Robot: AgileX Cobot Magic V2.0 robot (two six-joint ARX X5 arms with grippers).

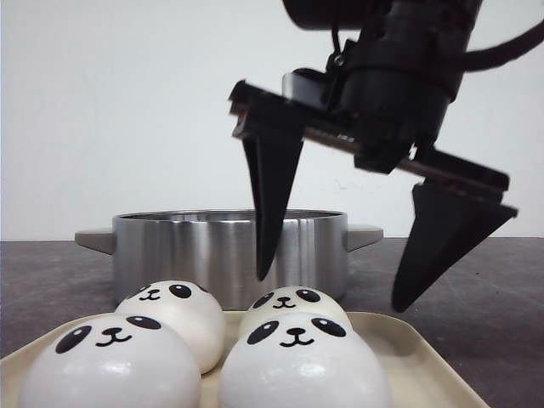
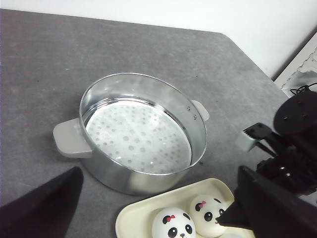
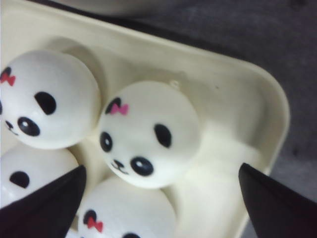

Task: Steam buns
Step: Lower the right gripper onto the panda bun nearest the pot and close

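Four white panda-faced buns sit on a cream tray [image 1: 416, 361] at the near edge: two in front [image 1: 110, 365] [image 1: 297, 365], two behind [image 1: 174, 310] [image 1: 293, 304]. My right gripper [image 1: 331, 293] hangs open and empty just above the tray's right side. In the right wrist view its open jaws [image 3: 162, 167] straddle one bun [image 3: 148, 134], not touching it. My left gripper [image 2: 158, 171] is open and empty, high above the pot [image 2: 143, 134] and the tray [image 2: 143, 213]; two buns [image 2: 173, 227] [image 2: 208, 214] show there. It is out of the front view.
A steel steamer pot [image 1: 229, 251] with two grey handles stands just behind the tray; its perforated white liner [image 2: 136, 136] holds nothing. The right arm [image 2: 297, 144] shows beside the tray in the left wrist view. A white wall stands behind the dark grey table [image 2: 49, 59].
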